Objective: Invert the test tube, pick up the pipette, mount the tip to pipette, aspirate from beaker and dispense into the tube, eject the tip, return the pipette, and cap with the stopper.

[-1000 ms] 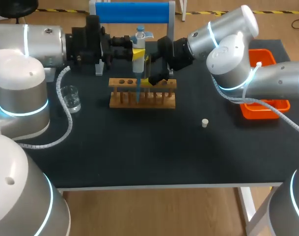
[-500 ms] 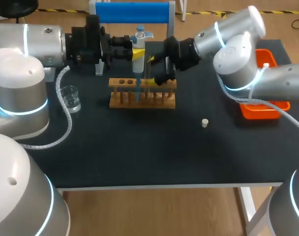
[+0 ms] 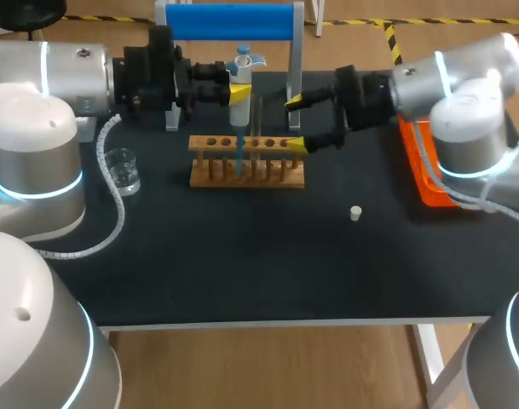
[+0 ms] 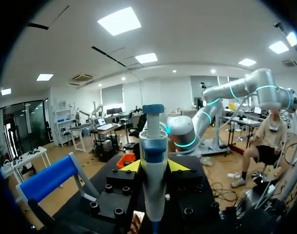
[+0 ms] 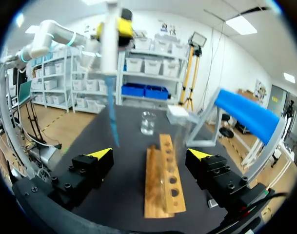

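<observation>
1. My left gripper (image 4: 154, 166) is clamped on the pipette (image 3: 240, 81) and holds it upright above the wooden rack (image 3: 246, 175). The blue tip (image 3: 239, 158) points straight down.
2. The key relation is that the tube (image 3: 257, 119) stands upright in the rack just right of the tip, its long axis parallel to the pipette.
3. In the right wrist view the tip hangs on my side of the rack, not over the tube's mouth.
4. I judge dispensing needs a small shift across, then a straight drop. I can't tell whether the tip is loaded.
5. My right gripper (image 3: 294, 123) is spread wide and holds nothing. It sits level at the rack's right end, near the tube but apart, fingers pointing along the row.
6. The beaker (image 3: 123, 170) sits far left. The stopper (image 3: 355, 213) lies nearer my right arm.
</observation>
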### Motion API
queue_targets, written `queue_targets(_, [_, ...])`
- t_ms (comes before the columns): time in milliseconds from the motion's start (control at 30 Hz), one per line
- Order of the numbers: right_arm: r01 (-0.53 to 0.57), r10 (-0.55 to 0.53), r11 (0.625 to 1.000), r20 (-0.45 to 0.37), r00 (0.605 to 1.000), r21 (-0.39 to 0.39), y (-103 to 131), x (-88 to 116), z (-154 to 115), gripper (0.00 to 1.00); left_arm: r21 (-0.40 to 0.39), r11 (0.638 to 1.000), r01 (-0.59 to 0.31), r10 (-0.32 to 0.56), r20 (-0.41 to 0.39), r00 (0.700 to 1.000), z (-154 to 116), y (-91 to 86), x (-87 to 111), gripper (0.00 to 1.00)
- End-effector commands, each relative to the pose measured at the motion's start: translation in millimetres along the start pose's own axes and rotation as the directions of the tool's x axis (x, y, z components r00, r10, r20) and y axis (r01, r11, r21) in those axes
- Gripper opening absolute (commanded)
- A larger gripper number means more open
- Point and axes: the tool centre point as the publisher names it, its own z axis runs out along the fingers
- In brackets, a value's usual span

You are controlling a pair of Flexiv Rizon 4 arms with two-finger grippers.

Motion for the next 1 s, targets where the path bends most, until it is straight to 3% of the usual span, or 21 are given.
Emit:
queue_targets(33, [0.021, -0.019, 0.997, 0.028, 0.999, -0.078, 17.7, 38.7, -42.2, 1.0, 0.002, 1.0, -0.001, 0.0, 0.003, 1.0, 1.1, 0.0, -0.2, 0.0])
queue_targets(267, [0.03, -0.031, 0.981, -0.006, 0.999, -0.189, 39.1, 56.2, -42.4, 1.0, 0.002, 1.0, -0.001, 0.0, 0.003, 1.0, 1.1, 0.0, -0.2, 0.0])
queue_targets(500, [-0.031, 0.019, 0.954, -0.042, 0.999, -0.299, 53.8, 64.7, -36.5, 1.0, 0.002, 1.0, -0.001, 0.0, 0.003, 1.0, 1.1, 0.0, -0.2, 0.0])
queue_targets(833, [-0.09, 0.071, 0.93, -0.067, 0.995, -0.356, 76.4, 64.3, -16.7, 1.0, 0.002, 1.0, -0.001, 0.0, 0.003, 1.0, 1.1, 0.0, -0.2, 0.0])
queue_targets(900, [-0.106, 0.084, 0.924, -0.077, 0.993, -0.366, 81.3, 62.7, -12.1, 0.95, 0.002, 1.0, -0.001, 0.0, 0.003, 1.0, 1.1, 0.0, -0.2, 0.0])
queue_targets(1000, [-0.132, 0.107, 0.921, -0.087, 0.99, -0.366, 88.8, 59.9, -5.3, 0.94, 0.002, 1.0, -0.001, 0.0, 0.003, 1.0, 1.1, 0.0, -0.2, 0.0])
